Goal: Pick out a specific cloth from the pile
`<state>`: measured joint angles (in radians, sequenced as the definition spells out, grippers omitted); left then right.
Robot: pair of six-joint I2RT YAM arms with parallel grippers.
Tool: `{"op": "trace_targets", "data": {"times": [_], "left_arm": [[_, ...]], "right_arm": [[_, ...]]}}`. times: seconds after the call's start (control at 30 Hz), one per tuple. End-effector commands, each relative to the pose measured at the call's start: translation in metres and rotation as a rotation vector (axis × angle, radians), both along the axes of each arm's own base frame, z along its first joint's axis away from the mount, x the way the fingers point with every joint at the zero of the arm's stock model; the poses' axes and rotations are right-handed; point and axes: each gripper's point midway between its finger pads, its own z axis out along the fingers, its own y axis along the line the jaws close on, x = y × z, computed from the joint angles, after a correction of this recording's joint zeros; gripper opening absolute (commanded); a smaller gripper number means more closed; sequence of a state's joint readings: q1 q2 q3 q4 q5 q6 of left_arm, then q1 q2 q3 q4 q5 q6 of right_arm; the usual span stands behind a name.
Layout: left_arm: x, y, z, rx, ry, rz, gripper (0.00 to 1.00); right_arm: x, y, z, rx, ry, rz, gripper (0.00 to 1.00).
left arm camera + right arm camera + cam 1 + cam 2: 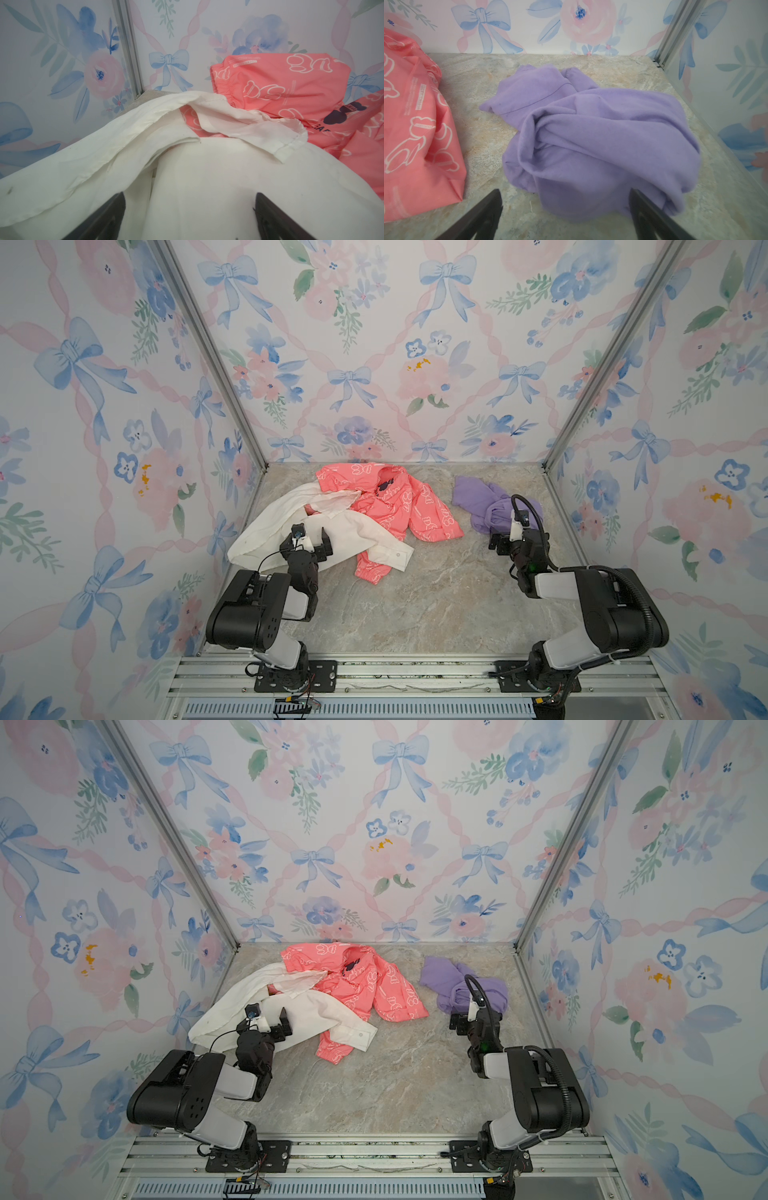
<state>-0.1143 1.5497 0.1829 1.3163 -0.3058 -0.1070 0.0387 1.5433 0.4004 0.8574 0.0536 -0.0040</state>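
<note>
Flowered wallpaper with blue bows lines the three walls around a marbled grey tabletop [415, 605]. The purple cloth [478, 499] lies crumpled near the far right corner of the tabletop, on its own, set apart from the other two garments by a strip of bare surface; in the right wrist view the cloth [591, 141] is bunched in soft folds and no lettering shows. The rest of the pile [316, 1002] sits toward the far left: a coral-pink jacket [399, 506] with white bear outlines by the back edge, and a white shirt [266, 531] draped partly over it, reaching toward the left edge.

The right gripper [509, 537] is at the near edge of the purple cloth, its jaws spread wide with nothing between them; whether they touch the fabric cannot be told. The left gripper [311, 537] is over the white shirt, jaws likewise wide apart and holding nothing.
</note>
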Motion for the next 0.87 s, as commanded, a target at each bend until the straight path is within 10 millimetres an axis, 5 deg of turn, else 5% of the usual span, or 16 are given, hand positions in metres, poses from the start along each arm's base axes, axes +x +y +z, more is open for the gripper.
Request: {"op": "trace_targets", "data": {"times": [0.0,0.83], "left_arm": [[-0.0002,-0.0016,0.0101,0.028,-0.039,0.008,0.98],[0.0003,-0.0037,0.0106,0.036,-0.039,0.004,0.98]], "right_arm": [[0.0016,-0.0006,0.0057,0.010,-0.033,0.006,0.97],[0.0022,-0.0007,0.0065,0.013,-0.035,0.007,0.97]]}}
